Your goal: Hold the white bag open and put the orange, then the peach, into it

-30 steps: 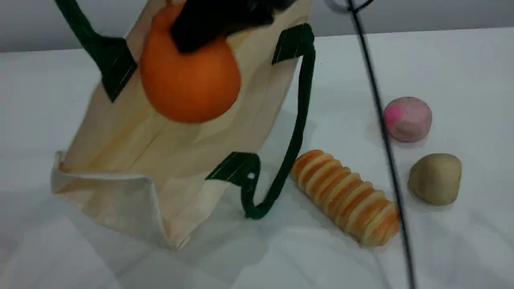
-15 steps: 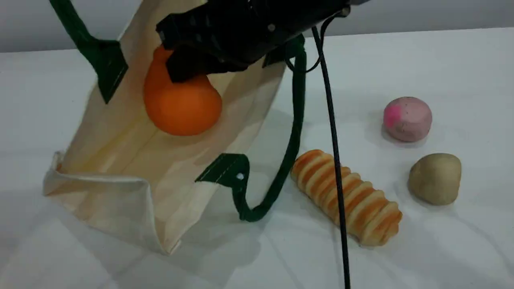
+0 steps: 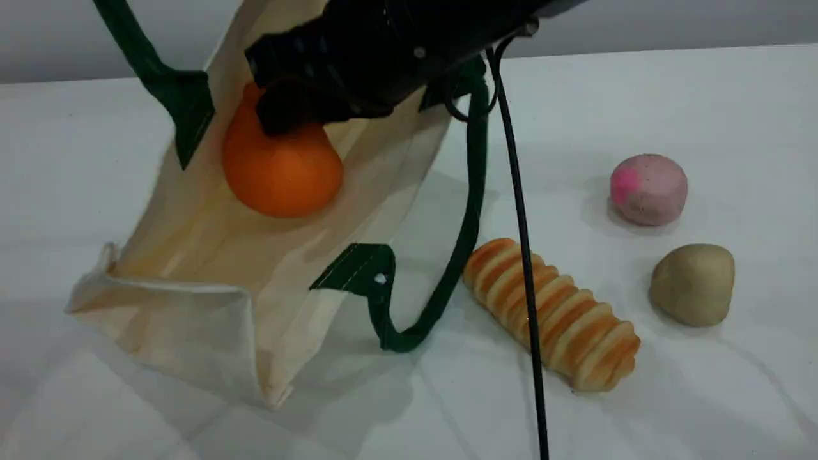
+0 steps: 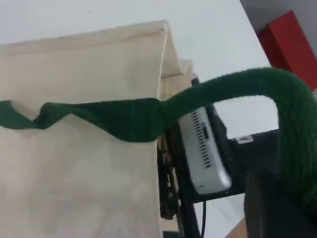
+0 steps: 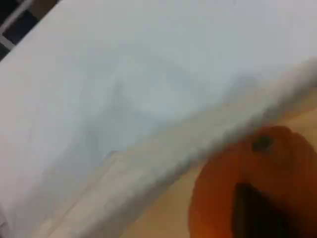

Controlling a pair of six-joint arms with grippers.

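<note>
— So where was the orange (image 3: 281, 172)?
— Inside the bag (image 3: 211, 255), right jaws at its top; couldn't tell their spread. Left jaws pinched the handle (image 4: 237, 87). Peach (image 3: 648, 190) sat at its three o'clock.

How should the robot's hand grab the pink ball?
Probably best: take the peach around its middle, coming straight down from above. It is a ball lying free on the table, so opposite sides pinch evenly. Close on its left and right sides: the tan lump sits close on its near side.
</note>
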